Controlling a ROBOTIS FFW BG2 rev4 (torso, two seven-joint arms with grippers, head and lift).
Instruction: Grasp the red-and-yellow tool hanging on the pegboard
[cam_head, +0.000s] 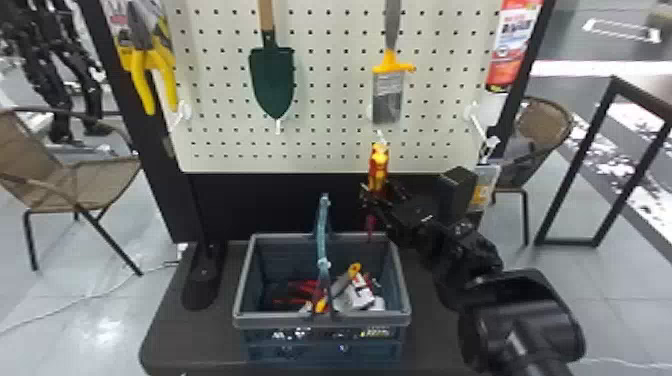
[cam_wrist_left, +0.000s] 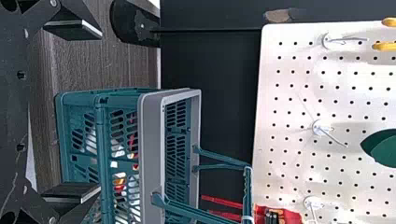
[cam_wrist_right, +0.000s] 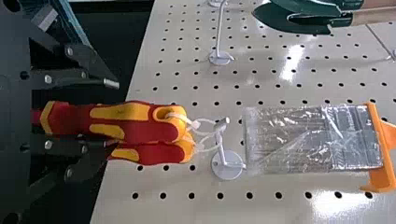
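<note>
Nearest, the right arm (cam_head: 520, 320) rises from the near corner and runs forward past the basket (cam_head: 320, 316) toward the pegboard (cam_head: 330, 125). Low beside the basket, over the table (cam_head: 200, 340), the left hand (cam_wrist_left: 91, 109) waits with fingers spread wide, holding nothing.

Farther on, the right hand (cam_head: 376, 197) sits at the foot of the board, one finger on each side of the tool (cam_head: 378, 162). One finger (cam_wrist_right: 86, 65) stands apart from the red-and-yellow grips. The other lies close along them, and I cannot tell whether it touches. I read this hand as open around the tool, not clamped. The tool hangs from its hook (cam_wrist_right: 226, 163) by a white tie.

The approach looks done. What is left is to close on the grips.

The table is dark and wood-grained. It carries the basket, which holds red and yellow tools, and the stand's black foot (cam_head: 202, 280). Higher on the board hang a trowel (cam_head: 271, 82), a brush (cam_head: 387, 95) and yellow pliers (cam_head: 150, 70). Beyond lie a glossy grey floor (cam_head: 90, 310), a mesh chair (cam_head: 60, 175) and a black frame (cam_head: 625, 150).
</note>
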